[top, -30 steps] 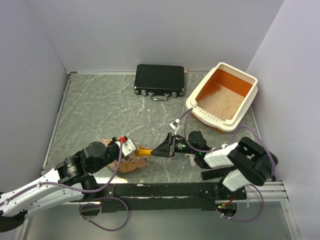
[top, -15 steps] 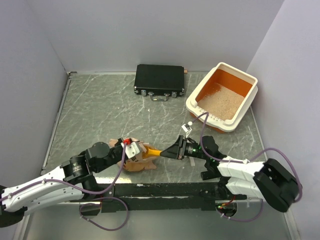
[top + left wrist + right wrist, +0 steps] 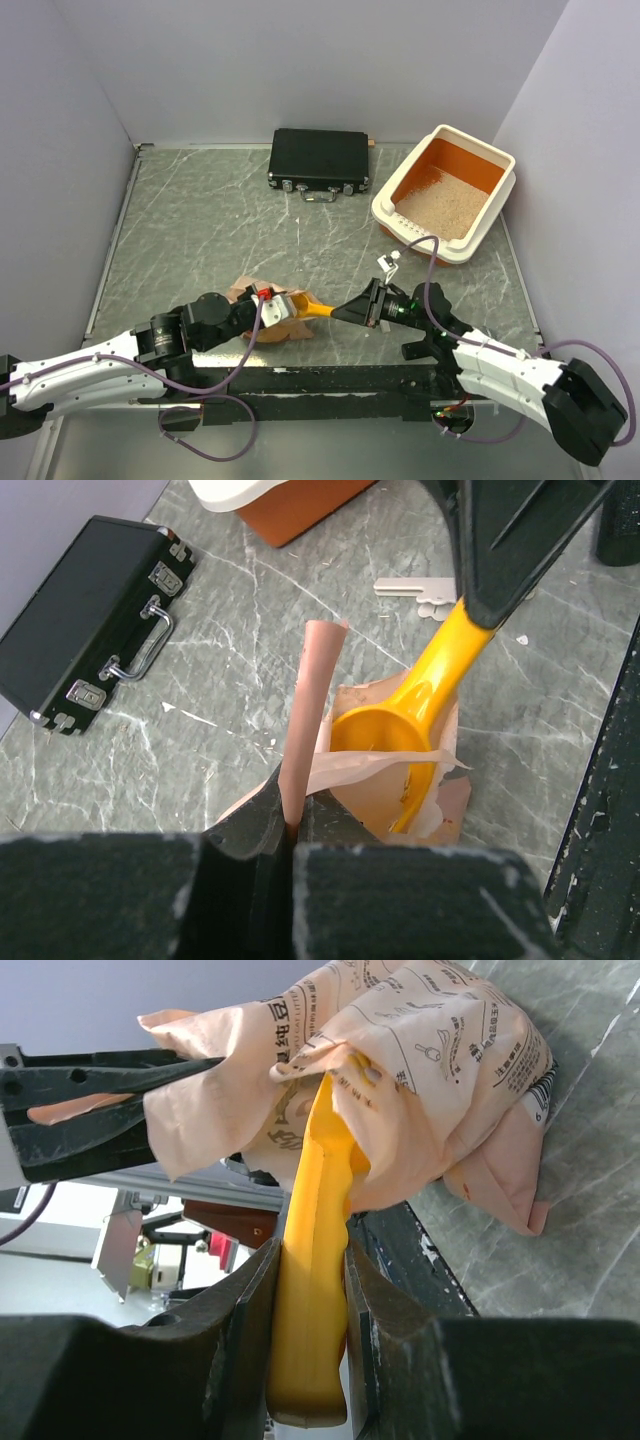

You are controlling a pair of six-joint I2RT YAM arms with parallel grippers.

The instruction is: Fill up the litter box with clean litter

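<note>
Top external: litter box (image 3: 424, 236) (litter (image 3: 447, 205) inside)

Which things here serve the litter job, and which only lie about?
For the job: litter box, clean litter inside it, paper bag pinched by the left gripper, yellow scoop gripped by the right gripper, its bowl in the bag.
Lying about: black case, small white piece.

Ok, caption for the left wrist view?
Left pincer pinches the paper bag by its edge; yellow scoop sits inside.
</note>
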